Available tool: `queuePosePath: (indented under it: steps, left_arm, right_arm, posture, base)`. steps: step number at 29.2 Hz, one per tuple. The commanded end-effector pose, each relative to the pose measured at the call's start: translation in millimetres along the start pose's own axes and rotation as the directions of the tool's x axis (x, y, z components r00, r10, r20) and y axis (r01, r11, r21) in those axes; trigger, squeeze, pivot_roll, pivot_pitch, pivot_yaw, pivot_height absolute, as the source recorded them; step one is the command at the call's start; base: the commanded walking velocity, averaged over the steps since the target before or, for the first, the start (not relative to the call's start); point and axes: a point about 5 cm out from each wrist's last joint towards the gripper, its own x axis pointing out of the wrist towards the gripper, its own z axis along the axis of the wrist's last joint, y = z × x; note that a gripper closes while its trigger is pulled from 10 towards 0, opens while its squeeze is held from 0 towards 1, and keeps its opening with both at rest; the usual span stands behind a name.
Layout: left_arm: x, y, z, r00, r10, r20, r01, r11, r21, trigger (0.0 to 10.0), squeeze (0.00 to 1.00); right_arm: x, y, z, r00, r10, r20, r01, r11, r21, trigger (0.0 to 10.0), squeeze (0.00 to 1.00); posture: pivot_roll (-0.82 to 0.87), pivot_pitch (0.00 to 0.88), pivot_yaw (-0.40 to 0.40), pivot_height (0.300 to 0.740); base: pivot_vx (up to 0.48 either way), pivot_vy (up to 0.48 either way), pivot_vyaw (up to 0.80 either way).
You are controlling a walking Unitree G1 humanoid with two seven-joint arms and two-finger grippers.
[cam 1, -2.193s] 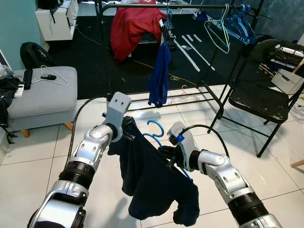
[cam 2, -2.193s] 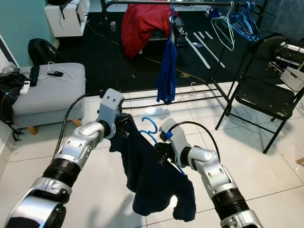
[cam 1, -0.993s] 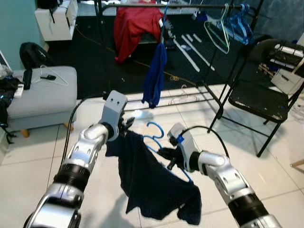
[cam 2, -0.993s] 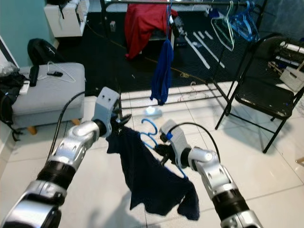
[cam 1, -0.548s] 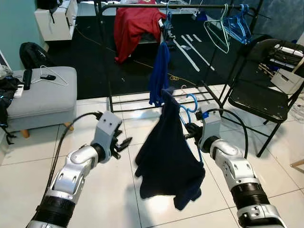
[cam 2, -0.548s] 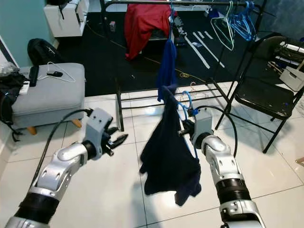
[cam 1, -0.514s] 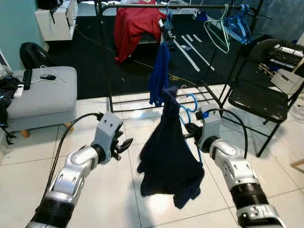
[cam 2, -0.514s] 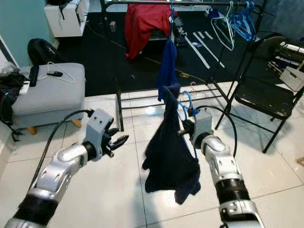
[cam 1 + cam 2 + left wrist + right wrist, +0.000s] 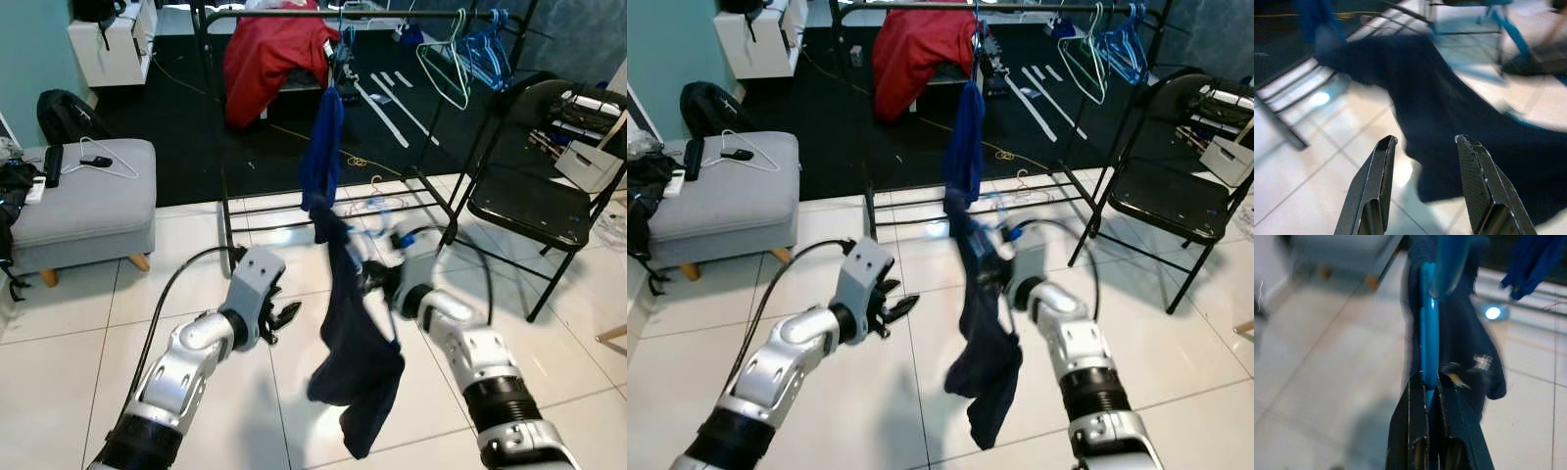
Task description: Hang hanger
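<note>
My right gripper clamps hanger; rail lies far, above; left gripper apart, empty.

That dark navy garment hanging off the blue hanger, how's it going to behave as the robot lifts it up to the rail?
The navy garment looks floppy: it droops in loose folds below the blue hanger. It is probably light and apt to swing, since it is motion-blurred. It may slide, because the right gripper pinches only the hanger's thin bar.
</note>
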Motion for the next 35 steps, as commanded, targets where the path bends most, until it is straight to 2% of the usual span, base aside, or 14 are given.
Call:
queuePosePath:
  steps: [1, 3, 8, 10, 11, 12, 14, 15, 17, 18, 20, 24, 30, 35]
  left_arm:
    - [-1.6, 7.3, -5.8, 0.999, 0.043, -0.025, -0.043, 0.999, 0.023, 10.0, 0.0]
    - [-7.4, 20.2, -5.9, 0.995, 0.093, -0.041, -0.091, 0.995, 0.04, 10.0, 0.0]
    - [-11.8, 25.1, -1.9, 0.994, 0.106, -0.009, -0.106, 0.994, 0.002, 10.0, 0.0]
    - [-11.6, 24.3, -1.2, 0.992, 0.123, 0.025, -0.121, 0.989, -0.084, 10.0, 0.0]
    - [-11.6, 24.3, -1.2, 0.992, 0.123, 0.025, -0.121, 0.989, -0.084, 10.0, 0.0]
    - [-11.5, 25.2, -2.5, 0.987, 0.153, 0.048, -0.147, 0.982, -0.118, 10.0, 0.0]
    - [-11.5, 25.2, -2.5, 0.987, 0.153, 0.048, -0.147, 0.982, -0.118, 10.0, 0.0]
    - [-12.0, 25.4, -7.1, 0.982, 0.181, 0.055, -0.171, 0.975, -0.144, 10.0, 0.0]
    - [-12.0, 25.4, -7.1, 0.982, 0.181, 0.055, -0.171, 0.975, -0.144, 10.0, 0.0]
    - [-12.9, 22.2, -14.3, 0.978, 0.203, 0.054, -0.191, 0.967, -0.169, 10.0, 0.0]
    - [-14.3, 18.4, -19.0, 0.976, 0.21, 0.059, -0.196, 0.963, -0.184, 10.0, 0.0]
    - [-16.5, 14.8, -24.3, 0.972, 0.23, 0.054, -0.215, 0.956, -0.199, 10.0, 0.0]
    - [-16.9, 14.3, -24.8, 0.972, 0.23, 0.054, -0.215, 0.955, -0.203, 10.0, 0.0]
    - [-12.9, 5.1, -17.0, 0.982, 0.159, 0.1, -0.136, 0.969, -0.205, 10.0, 0.0]
  right_arm:
    - [-2.5, 2.0, -5.0, 0.997, 0.033, -0.063, -0.04, 0.993, -0.115, 10.0, 0.0]
    - [-6.5, -2.3, -18.3, 0.989, 0.022, -0.145, -0.042, 0.989, -0.14, 10.0, 0.0]
    - [-7.0, -11.1, -19.7, 0.99, -0.052, -0.133, 0.039, 0.994, -0.098, 10.0, 0.0]
    - [-6.3, -21.3, -16.5, 0.983, -0.166, -0.071, 0.166, 0.986, -0.016, 10.0, 0.0]
    - [-6.3, -21.3, -16.5, 0.983, -0.166, -0.071, 0.166, 0.986, -0.016, 10.0, 0.0]
    - [-7.5, -28.5, -14.1, 0.969, -0.247, -0.03, 0.248, 0.968, 0.044, 10.0, 0.0]
    - [-7.5, -28.5, -14.1, 0.969, -0.247, -0.03, 0.248, 0.968, 0.044, 10.0, 0.0]
    - [-10.6, -35.7, -10.4, 0.943, -0.33, 0.027, 0.325, 0.938, 0.124, 10.0, 0.0]
    - [-10.6, -35.7, -10.4, 0.943, -0.33, 0.027, 0.325, 0.938, 0.124, 10.0, 0.0]
    - [-16.1, -40.5, -8.5, 0.913, -0.4, 0.078, 0.378, 0.903, 0.205, 10.0, 0.0]
    - [-20.5, -42.5, -8.8, 0.893, -0.437, 0.106, 0.4, 0.88, 0.255, 10.0, 0.0]
    - [-25.1, -41.8, -11.0, 0.879, -0.459, 0.129, 0.406, 0.862, 0.303, 10.0, 0.0]
    - [-25.5, -40.3, -11.1, 0.877, -0.459, 0.14, 0.4, 0.861, 0.315, 10.0, 0.0]
    - [-21.8, -36.3, -4.7, 0.881, -0.436, 0.184, 0.362, 0.871, 0.332, 10.0, 0.0]
  posture:
    - [-0.05, 0.081, -0.034, 0.74]
    - [-0.05, 0.08, -0.034, 0.74]
    - [-0.05, 0.08, -0.034, 0.74]
    - [-0.05, 0.074, -0.035, 0.74]
    - [-0.05, 0.074, -0.035, 0.74]
    - [-0.05, 0.074, -0.035, 0.74]
    - [-0.05, 0.074, -0.035, 0.74]
    - [-0.05, 0.071, -0.035, 0.74]
    - [-0.05, 0.071, -0.035, 0.74]
    - [-0.06, 0.069, -0.035, 0.74]
    - [-0.06, 0.067, -0.035, 0.74]
    - [-0.06, 0.063, -0.035, 0.74]
    - [-0.06, 0.062, -0.035, 0.74]
    - [-0.06, 0.053, -0.035, 0.74]
  base:
    - [0.0, 0.0, 0.0]
    - [0.0, 0.0, 0.0]
    - [0.0, 0.0, 0.0]
    - [0.0, 0.0, 0.0]
    - [0.0, 0.0, 0.0]
    - [0.0, 0.0, 0.0]
    - [0.0, 0.0, 0.0]
    - [0.0, 0.0, 0.0]
    - [0.0, 0.0, 0.0]
    - [0.0, 0.0, 0.0]
    - [0.0, 0.0, 0.0]
    - [0.0, 0.0, 0.0]
    - [0.0, 0.0, 0.0]
    - [0.0, 0.0, 0.0]
